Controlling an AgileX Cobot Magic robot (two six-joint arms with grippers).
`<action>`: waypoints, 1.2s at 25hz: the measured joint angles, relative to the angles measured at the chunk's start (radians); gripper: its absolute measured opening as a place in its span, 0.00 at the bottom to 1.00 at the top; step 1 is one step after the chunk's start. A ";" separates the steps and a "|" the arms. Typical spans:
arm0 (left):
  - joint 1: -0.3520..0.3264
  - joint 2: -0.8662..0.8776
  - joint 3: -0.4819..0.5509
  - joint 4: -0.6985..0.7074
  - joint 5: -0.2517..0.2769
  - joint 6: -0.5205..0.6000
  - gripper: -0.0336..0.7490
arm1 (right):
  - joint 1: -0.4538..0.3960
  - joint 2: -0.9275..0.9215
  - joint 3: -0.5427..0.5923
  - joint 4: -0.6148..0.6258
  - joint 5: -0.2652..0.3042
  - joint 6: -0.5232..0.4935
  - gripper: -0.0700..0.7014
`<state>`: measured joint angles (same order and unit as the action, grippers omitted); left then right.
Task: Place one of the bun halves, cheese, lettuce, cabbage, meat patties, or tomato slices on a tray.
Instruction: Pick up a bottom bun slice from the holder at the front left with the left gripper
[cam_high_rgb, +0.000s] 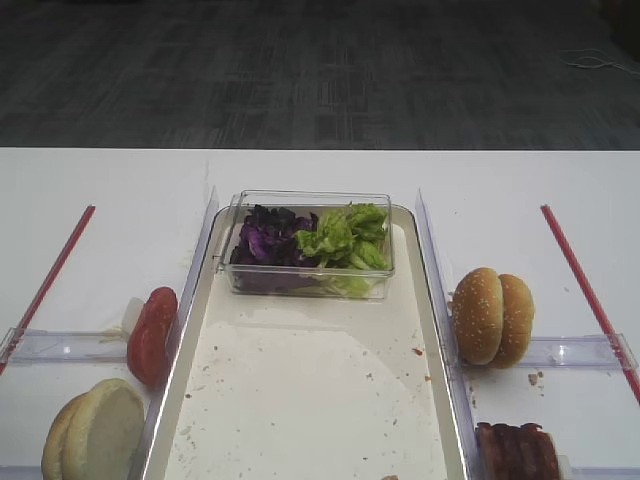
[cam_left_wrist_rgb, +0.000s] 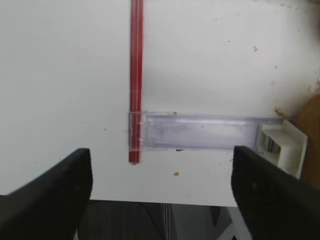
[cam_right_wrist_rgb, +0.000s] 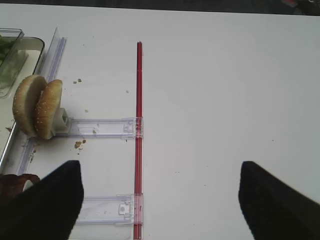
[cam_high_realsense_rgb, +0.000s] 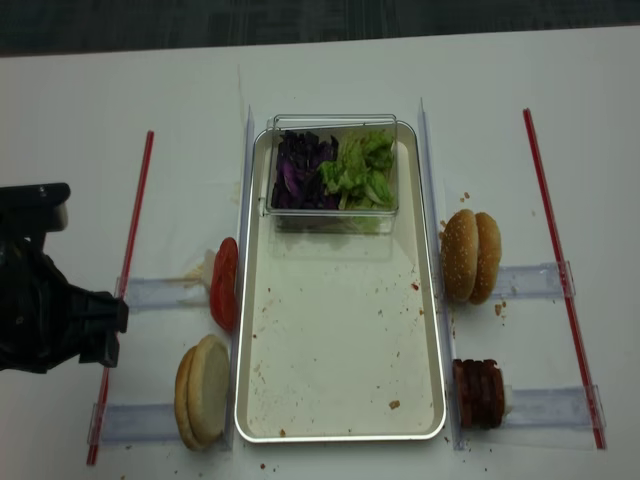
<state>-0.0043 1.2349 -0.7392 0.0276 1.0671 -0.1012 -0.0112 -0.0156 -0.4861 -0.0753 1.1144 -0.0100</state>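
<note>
The silvery tray (cam_high_realsense_rgb: 340, 400) lies mid-table, its surface bare apart from crumbs. At its far end a clear box holds purple cabbage (cam_high_realsense_rgb: 297, 170) and green lettuce (cam_high_realsense_rgb: 362, 172). Tomato slices (cam_high_realsense_rgb: 224, 283) and pale bun halves (cam_high_realsense_rgb: 200, 390) stand on edge left of the tray. Meat patties (cam_high_realsense_rgb: 477, 393) stand to its right. Cheese is out of view. My left gripper (cam_left_wrist_rgb: 160, 195) hangs open and empty near the table's front edge, by a red strip's end (cam_left_wrist_rgb: 135, 150). My right gripper (cam_right_wrist_rgb: 160, 200) is open and empty above another red strip (cam_right_wrist_rgb: 138, 125), right of the patties (cam_right_wrist_rgb: 12, 182).
Sesame-seeded bun halves (cam_high_realsense_rgb: 472, 255) stand on edge right of the tray. Clear plastic holders (cam_high_realsense_rgb: 535, 280) and long rails (cam_high_realsense_rgb: 428, 200) flank the tray. Red strips (cam_high_realsense_rgb: 135, 230) run along both outer sides. My left arm (cam_high_realsense_rgb: 55, 310) is at the left.
</note>
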 joint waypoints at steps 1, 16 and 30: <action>-0.013 0.000 -0.002 -0.005 0.002 0.000 0.74 | 0.000 0.000 0.000 0.000 0.000 0.000 0.94; -0.554 0.001 -0.057 -0.125 -0.070 -0.202 0.71 | 0.000 0.000 0.000 0.000 0.000 0.000 0.94; -0.579 0.116 -0.060 -0.149 -0.091 -0.266 0.70 | 0.000 0.000 0.000 0.000 0.000 0.000 0.94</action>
<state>-0.5831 1.3507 -0.7993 -0.1216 0.9762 -0.3671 -0.0112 -0.0156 -0.4861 -0.0753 1.1144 -0.0100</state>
